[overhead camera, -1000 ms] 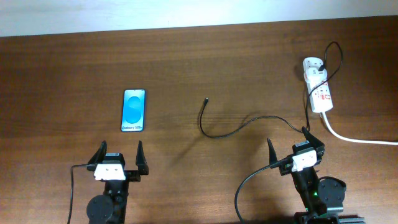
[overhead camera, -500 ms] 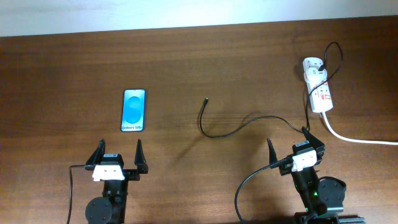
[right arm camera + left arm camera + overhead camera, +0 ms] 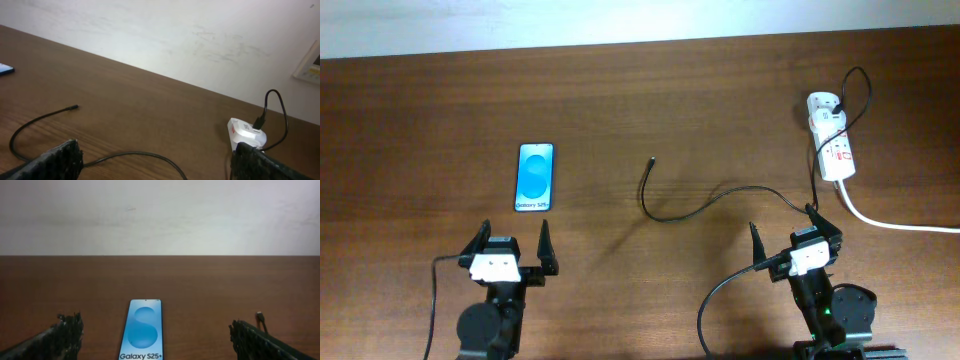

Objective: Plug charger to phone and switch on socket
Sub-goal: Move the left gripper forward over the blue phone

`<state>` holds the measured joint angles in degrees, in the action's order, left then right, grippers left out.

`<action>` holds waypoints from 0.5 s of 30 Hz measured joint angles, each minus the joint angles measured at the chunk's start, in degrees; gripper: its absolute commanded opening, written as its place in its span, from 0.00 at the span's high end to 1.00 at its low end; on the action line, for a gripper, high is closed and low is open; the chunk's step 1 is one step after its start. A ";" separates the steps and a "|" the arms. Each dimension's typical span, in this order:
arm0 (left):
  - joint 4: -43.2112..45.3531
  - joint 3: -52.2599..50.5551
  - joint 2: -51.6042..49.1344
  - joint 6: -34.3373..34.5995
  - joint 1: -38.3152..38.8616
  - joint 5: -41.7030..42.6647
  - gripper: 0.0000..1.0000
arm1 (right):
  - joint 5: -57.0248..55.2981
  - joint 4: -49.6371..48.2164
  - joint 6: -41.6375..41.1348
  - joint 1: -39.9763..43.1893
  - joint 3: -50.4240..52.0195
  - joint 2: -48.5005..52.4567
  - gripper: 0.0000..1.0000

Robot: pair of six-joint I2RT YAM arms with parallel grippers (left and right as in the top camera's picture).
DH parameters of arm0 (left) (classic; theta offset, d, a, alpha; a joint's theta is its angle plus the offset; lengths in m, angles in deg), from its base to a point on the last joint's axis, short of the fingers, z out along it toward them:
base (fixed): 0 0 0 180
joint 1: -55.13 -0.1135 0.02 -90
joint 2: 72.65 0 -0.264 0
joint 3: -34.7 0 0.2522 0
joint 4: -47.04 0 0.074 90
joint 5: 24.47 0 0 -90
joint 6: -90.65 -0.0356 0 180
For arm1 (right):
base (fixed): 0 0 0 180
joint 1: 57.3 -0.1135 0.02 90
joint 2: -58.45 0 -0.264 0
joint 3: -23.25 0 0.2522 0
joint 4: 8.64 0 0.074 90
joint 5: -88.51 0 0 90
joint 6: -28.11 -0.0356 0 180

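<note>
Sitting in socket: charger plug.

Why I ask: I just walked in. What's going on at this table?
Nothing is being handled yet. Both arms sit at the near edge, the left gripper and the right gripper open and empty. The phone lies screen-up ahead of the left one. The charger lies loose mid-table, its tip apart from the phone and its plug at the socket.

Open table lies between left hand and phone; charger crosses before right hand.
</note>
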<state>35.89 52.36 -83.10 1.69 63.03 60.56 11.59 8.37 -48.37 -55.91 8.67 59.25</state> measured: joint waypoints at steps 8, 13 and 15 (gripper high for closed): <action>0.09 7.61 -13.86 -2.45 0.00 0.28 0.01 | -0.02 0.00 0.02 0.00 0.00 0.00 0.01; -0.04 13.94 -22.99 -3.26 0.00 1.36 0.01 | 0.00 0.00 0.00 0.00 0.00 0.00 0.01; -0.52 16.00 -25.70 -3.28 0.00 1.62 0.01 | 0.00 0.00 0.00 0.00 0.00 0.00 0.01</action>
<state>35.36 68.36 -108.81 -1.59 63.03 62.18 11.59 8.37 -48.37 -55.91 8.67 59.25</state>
